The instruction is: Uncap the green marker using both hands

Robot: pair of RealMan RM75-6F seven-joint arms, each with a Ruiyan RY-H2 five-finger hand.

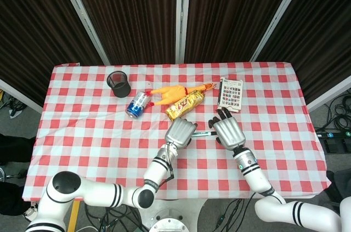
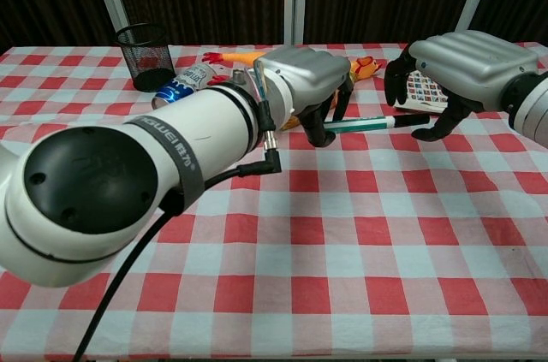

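Note:
The green marker (image 2: pixel 363 126) lies level just above the checked tablecloth, its black cap pointing right. My left hand (image 2: pixel 301 78) grips its left end, and in the head view this left hand (image 1: pixel 181 131) covers only that end, leaving most of the barrel showing. My right hand (image 2: pixel 458 60) arches over the cap end with its fingers apart, fingers behind the cap and thumb in front of it. I see no grip on the cap. From above, the cap still shows beside the right hand (image 1: pixel 227 128).
A black mesh cup (image 1: pixel 119 84) stands at the back left. A blue can (image 1: pixel 137 104), a rubber chicken (image 1: pixel 175 92) and a gold snack pack (image 1: pixel 185 105) lie just behind the hands. A picture booklet (image 1: pixel 231 94) lies behind the right hand.

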